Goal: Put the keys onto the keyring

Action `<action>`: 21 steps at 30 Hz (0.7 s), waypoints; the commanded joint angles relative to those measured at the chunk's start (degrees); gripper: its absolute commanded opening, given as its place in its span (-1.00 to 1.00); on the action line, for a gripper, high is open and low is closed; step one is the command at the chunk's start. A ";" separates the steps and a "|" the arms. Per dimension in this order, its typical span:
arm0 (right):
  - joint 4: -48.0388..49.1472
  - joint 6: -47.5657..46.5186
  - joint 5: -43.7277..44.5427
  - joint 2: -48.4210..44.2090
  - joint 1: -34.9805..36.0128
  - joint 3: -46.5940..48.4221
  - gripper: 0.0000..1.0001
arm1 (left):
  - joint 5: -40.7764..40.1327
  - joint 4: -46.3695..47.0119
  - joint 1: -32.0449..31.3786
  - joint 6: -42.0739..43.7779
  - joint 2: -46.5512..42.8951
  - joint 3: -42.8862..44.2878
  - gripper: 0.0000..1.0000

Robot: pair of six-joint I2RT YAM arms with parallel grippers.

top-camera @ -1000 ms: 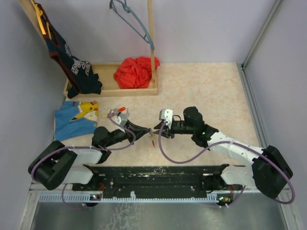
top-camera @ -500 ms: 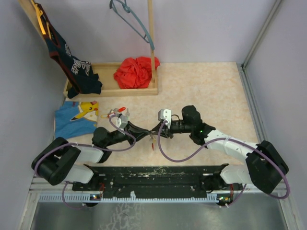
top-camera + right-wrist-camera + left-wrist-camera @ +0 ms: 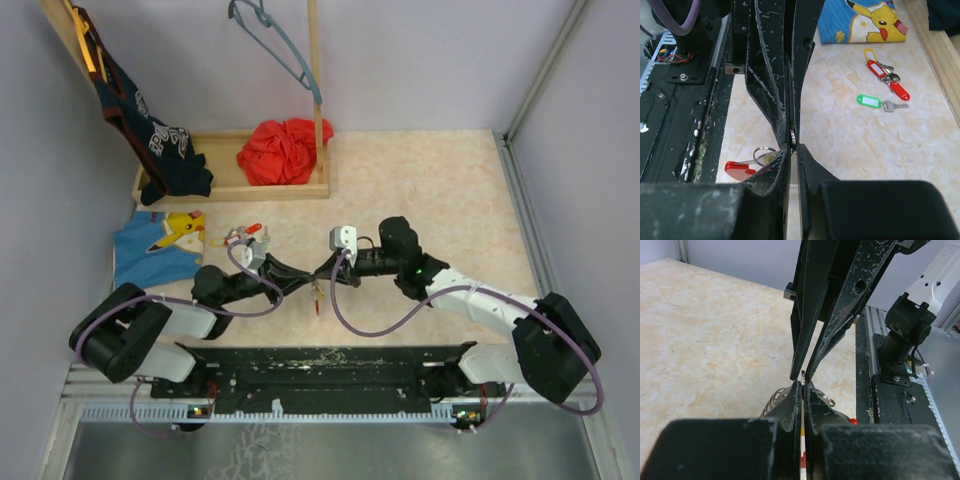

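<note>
Overhead, left hand and right hand tip to tip, wrist views show both pinching keyring, keys lying apart.

We saw a beige marbled worktop. On it lay a wooden rack base at the back, a blue cartoon-print cloth at the left, and beside it keys with red and yellow tags, plus a green-tagged key.
</note>
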 commanded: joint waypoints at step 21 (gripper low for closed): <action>-25.50 -10.94 1.70 2.03 -0.06 15.09 -1.00 | 0.21 -11.39 0.29 7.39 -6.43 1.30 -0.54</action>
